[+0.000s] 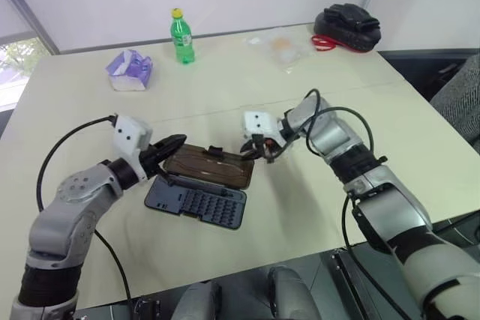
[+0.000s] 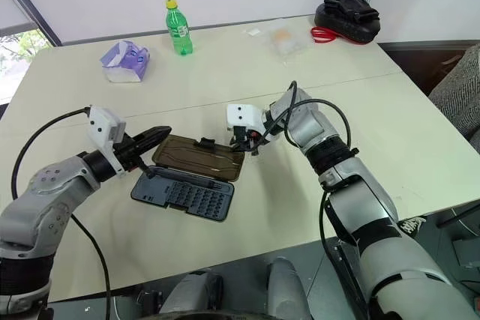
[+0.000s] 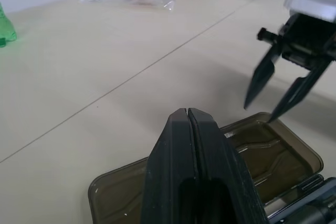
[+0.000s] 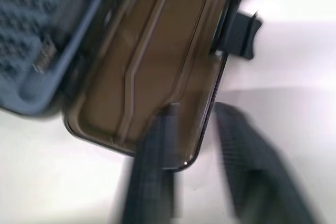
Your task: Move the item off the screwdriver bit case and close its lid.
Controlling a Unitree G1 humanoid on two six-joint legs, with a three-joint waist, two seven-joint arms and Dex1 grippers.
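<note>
The screwdriver bit case (image 1: 199, 204) lies open on the table, its blue-grey base with rows of bits toward me. Its smoky-brown lid (image 1: 210, 166) is folded back behind the base, with the black latch tab (image 1: 215, 151) on its far long edge. At the lid's left end, my left gripper (image 1: 180, 142) is shut and empty, pointing level over the lid. My right gripper (image 3: 260, 111) is open at the lid's right end. In the right wrist view its fingers (image 4: 157, 156) straddle the lid's corner without clamping it. The item is in view.
A green bottle (image 1: 181, 35), a purple tissue pack (image 1: 129, 70), a clear plastic bag (image 1: 283, 48) and a black bag with a red strap (image 1: 347, 28) stand along the far side of the table. The table's front edge (image 1: 225, 267) runs just below the case.
</note>
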